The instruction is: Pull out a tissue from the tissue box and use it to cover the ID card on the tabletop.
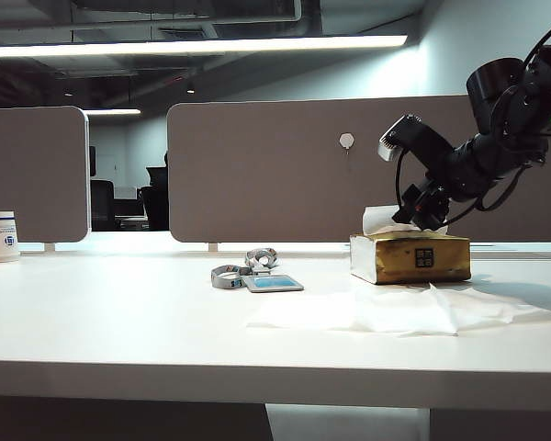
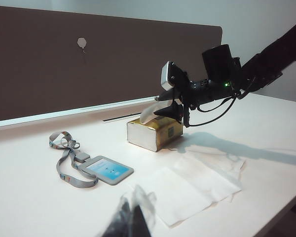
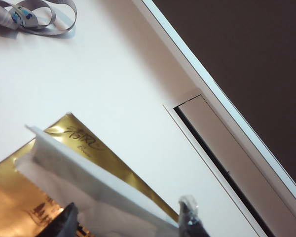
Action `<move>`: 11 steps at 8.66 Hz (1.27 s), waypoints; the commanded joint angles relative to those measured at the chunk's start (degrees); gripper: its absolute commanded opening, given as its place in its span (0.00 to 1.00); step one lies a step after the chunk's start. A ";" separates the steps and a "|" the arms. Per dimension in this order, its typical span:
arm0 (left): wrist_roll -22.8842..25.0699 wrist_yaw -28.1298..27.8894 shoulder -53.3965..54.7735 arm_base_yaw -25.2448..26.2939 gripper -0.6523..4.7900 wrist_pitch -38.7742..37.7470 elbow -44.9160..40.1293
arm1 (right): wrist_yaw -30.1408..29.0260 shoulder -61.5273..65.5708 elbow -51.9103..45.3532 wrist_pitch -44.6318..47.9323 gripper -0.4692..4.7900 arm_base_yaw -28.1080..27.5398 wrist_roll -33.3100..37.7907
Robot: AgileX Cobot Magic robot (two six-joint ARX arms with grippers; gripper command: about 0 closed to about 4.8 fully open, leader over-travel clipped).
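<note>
Your shiny gold-brown tissue box (image 1: pixel 411 257) with white ends sits on the smooth white tabletop (image 1: pixel 119 312), directly beneath the right gripper (image 3: pixel 128 222), whose fingers stand spread either side of its white tuft. Only the left wrist view shows the left gripper (image 2: pixel 130 219); it is shut and empty

The tissue box (image 1: pixel 410 258) gleamed gold-brown, its end white, a small black square label with gold characters on its front. A white tuft (image 2: pixel 149 111) poked from its top. The ID card (image 1: pixel 274 283) showed a blue face with a pale rim; its lanyard (image 2: pixel 69 159) was grey with flecks of blue and, perhaps, orange. The tabletop (image 1: pixel 119 312) was plain white, and so was the creased sheet (image 2: pixel 195 185) on it. Grey-brown partition panels (image 1: pixel 266 165) stood behind. The right gripper (image 3: pixel 130 222) had black fingers, as did the blurred left gripper (image 2: pixel 129 219).
</note>
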 commanded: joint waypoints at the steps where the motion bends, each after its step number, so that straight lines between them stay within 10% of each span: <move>1: -0.17 -0.22 0.02 -0.02 0.11 0.63 0.15 | 2.47 -0.13 0.61 0.85 0.51 -0.20 0.02; 11: -0.20 -0.22 0.02 -0.02 0.11 0.63 0.15 | 3.91 1.07 1.42 3.39 0.53 -0.26 -5.20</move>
